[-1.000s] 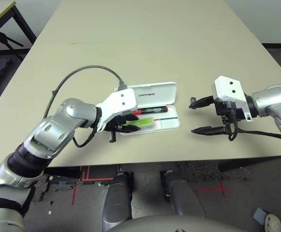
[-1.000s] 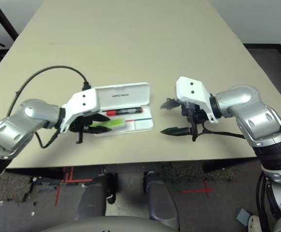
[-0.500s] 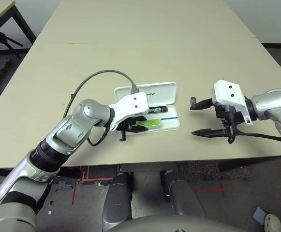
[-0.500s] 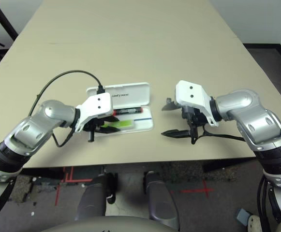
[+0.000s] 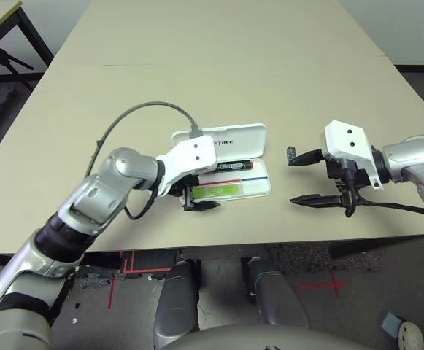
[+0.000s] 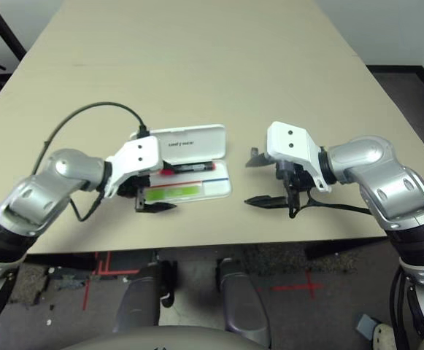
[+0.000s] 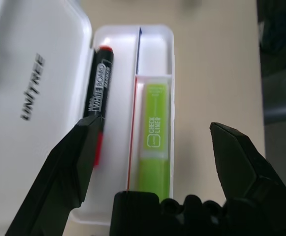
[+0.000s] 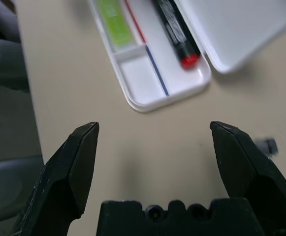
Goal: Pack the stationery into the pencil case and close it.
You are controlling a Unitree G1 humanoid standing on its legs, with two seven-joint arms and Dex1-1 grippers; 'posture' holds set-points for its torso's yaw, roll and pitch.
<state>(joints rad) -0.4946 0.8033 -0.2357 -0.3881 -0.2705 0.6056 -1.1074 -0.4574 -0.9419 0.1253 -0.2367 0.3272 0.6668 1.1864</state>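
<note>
**A:** Head view first — what do you see?

**B:** One pencil case (image 5: 259, 186) lies open on the table (image 5: 212, 65), its long axis running across me from left to right, lid (image 5: 233, 138) folded back on the far side. One red marker (image 5: 230, 167) lies along that axis in the far channel, and one green bar (image 5: 225, 191) lies parallel in the near one. My left arm bends in from the left, and my left gripper (image 5: 195, 198) sits at the case's left end, fingers spread. My right arm reaches in from the right, and my right gripper (image 5: 293, 177) is spread wide, well apart from the case. One small dark clip (image 5: 290, 152) lies on the table just by its far finger.

**A:** Left wrist view?

**B:** My two fingers (image 7: 69, 172) stand wide apart, holding nothing. Marker and bar both point away from me, side by side, the marker's red tip at the far end.

**A:** Right wrist view?

**B:** My fingers (image 8: 74, 162) are wide here too. The case lies diagonally beyond them, with the marker's red tip at the end nearer to me. The dark clip is beside one finger.
</note>
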